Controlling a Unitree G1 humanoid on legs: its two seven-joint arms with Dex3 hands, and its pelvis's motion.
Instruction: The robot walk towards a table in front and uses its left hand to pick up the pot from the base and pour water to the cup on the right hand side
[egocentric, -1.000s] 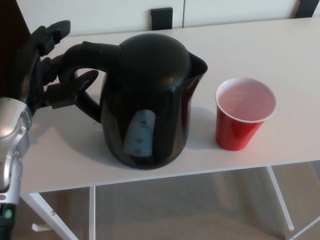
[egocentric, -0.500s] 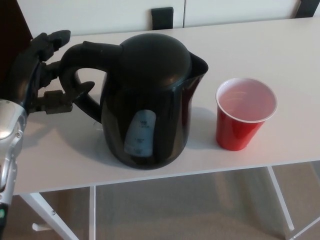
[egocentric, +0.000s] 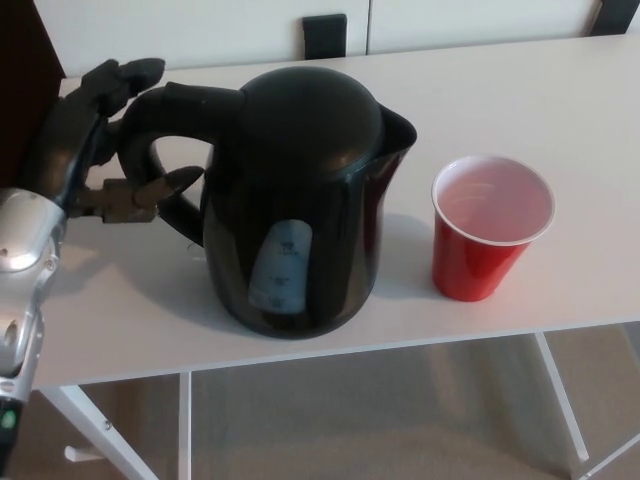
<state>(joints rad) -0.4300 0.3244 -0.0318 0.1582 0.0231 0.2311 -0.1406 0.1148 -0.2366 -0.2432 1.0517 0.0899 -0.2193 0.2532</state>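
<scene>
You have a white table (egocentric: 560, 110) against a pale wall. Your left hand (egocentric: 100, 140), fingers spread and gripping nothing, sits at the black electric kettle (egocentric: 300, 200) handle; a red cup (egocentric: 487, 230) stands beside the kettle.

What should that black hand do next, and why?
Probably close around the black kettle's handle: the left hand sits open beside it, fingers apart, holding nothing, and the kettle still stands on the white table.
</scene>
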